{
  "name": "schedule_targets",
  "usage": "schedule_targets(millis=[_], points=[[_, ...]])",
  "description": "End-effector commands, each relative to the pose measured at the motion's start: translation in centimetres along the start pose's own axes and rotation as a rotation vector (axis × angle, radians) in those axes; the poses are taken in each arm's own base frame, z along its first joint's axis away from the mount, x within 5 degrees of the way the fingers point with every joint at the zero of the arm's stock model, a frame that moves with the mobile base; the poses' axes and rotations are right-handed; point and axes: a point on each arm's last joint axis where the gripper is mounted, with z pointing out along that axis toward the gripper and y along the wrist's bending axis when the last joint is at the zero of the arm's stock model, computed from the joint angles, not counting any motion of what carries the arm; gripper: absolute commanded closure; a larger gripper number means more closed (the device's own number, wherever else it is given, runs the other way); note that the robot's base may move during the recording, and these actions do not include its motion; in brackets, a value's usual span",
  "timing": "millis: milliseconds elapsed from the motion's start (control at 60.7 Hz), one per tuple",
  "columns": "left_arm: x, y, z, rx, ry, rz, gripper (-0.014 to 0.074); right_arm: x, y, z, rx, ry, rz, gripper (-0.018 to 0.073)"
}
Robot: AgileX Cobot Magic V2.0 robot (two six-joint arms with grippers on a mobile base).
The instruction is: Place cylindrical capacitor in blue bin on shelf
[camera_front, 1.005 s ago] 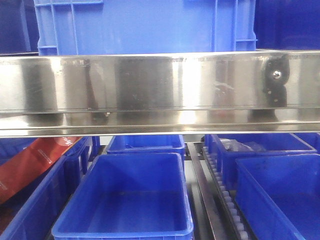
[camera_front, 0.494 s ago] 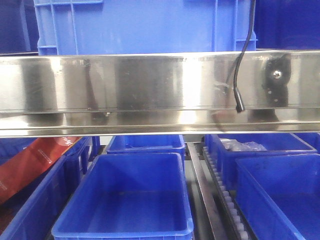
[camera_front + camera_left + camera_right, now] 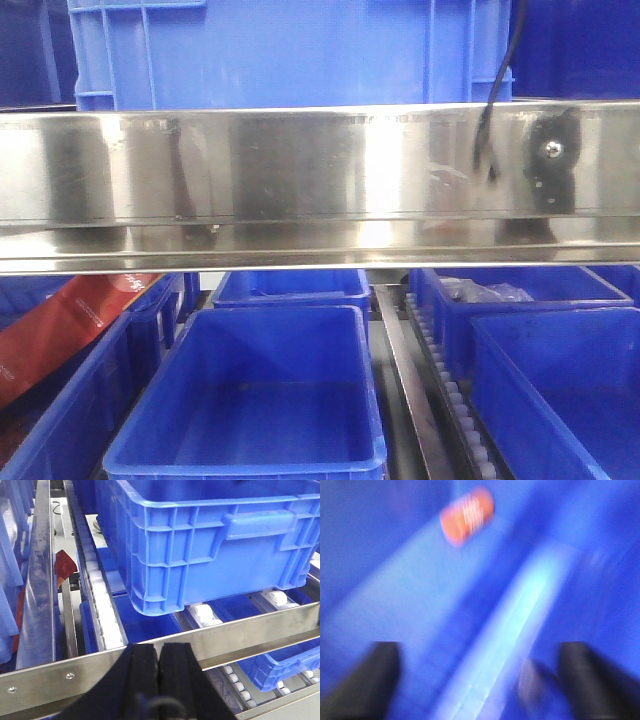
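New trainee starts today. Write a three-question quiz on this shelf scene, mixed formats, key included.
1. True or false: the left gripper is wide open.
2. In the right wrist view, the right gripper looks: A) shut, B) open with fingers apart, C) out of view.
3. Fill in: in the front view, a black ____ hangs in front of the shelf rail.

Key: 1 false, its pads are pressed together; 2 B; 3 cable. The capacitor cannot be identified with certainty in these blurred views.
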Motion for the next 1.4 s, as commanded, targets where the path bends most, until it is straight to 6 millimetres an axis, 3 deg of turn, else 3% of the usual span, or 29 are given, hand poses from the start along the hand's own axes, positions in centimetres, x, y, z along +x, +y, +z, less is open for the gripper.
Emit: schedule_targets(millis=[0,82,181,313,428,675,1070,1235,1383], points=[[-0.1,0.0,-0.2,0.000,-0.027,-0.006,0.0707,-1.4,0.3,-4.1,0.005,-0.090,-0.012,0.0372],[-0.3,0.0,-0.2,0.005,-0.049,-0.006,0.0707,-1.8,0.6,-6.7,0.006,-0.129,-0.018,0.0571],[-0.6,-0.1,-0.2,0.010,-0.074,-0.006,0.0707,-2.0,0.7,-9.4,0.011,-0.170,-0.021,0.0725],[-0.8,-0.1,-0.2,0.009,-0.102,0.002,0.0707,-1.2,0.0,-12.6,0.070,-0.199,-0.031,0.0718],[-1.0,0.1,-0.2,-0.012,-0.120,0.028,0.0707,1.0,-0.9,-14.5,0.122,-0.211,-0.020,0.0722],[-1.4,0.3,-0.1,-0.041,-0.152,0.069,0.0707,7.8,-1.1,-18.2,0.196,-0.331,-0.002,0.0722],[-1.6,0.3,-0.1,-0.045,-0.177,0.081,0.0707,21.3,0.5,-19.5,0.222,-0.423,-0.001,0.0722],[-1.6,0.4,-0.1,-0.050,-0.177,0.087,0.0707,24.5,0.9,-19.8,0.231,-0.480,-0.006,0.0722],[-1.6,0.4,-0.1,-0.050,-0.177,0.087,0.0707,25.5,1.0,-19.9,0.236,-0.517,-0.008,0.0722]])
